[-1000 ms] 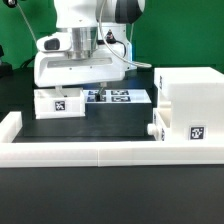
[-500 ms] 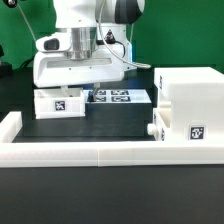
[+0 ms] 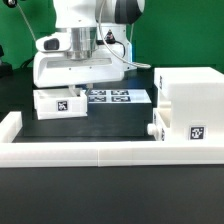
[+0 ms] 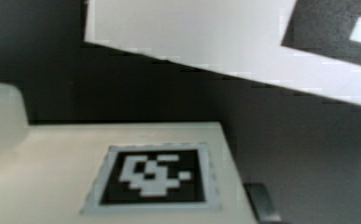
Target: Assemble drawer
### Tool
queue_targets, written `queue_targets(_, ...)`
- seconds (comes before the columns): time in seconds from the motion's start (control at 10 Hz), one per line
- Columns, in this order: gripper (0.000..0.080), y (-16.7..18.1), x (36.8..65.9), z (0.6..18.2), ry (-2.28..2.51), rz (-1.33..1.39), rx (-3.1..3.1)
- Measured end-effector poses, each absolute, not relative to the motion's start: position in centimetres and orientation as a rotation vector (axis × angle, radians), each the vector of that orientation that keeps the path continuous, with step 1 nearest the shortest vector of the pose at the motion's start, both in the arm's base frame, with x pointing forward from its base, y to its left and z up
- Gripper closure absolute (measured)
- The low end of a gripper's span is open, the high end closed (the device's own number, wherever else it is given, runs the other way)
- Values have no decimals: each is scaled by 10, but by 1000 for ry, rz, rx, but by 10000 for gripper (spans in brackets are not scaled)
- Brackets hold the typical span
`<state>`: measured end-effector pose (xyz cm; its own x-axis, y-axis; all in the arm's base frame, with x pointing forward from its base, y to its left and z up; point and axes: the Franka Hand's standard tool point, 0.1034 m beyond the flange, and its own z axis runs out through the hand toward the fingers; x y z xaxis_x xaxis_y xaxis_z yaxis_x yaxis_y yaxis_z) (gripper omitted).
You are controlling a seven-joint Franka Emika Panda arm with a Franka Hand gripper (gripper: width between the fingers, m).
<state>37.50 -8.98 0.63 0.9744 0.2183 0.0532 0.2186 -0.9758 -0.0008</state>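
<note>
The small white plastic tagged tray (image 3: 59, 103) is gripped in the jaws by one end wall.

The gripper (image 3: 82, 62) tips are nearly shut on the small tagged tray's end wall. The marker board (image 3: 118, 97) is partly covered. The wrist view is blurry, and its tag (image 4: 154, 176) is fuzzy.
</note>
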Motion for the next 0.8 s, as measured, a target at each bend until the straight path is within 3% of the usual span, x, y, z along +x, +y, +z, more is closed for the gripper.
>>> queue_targets(0.5,757,-90,375,6,-346,-80,-3114)
queue_targets(0.8,757,-81,390,28,-482,23,-3055)
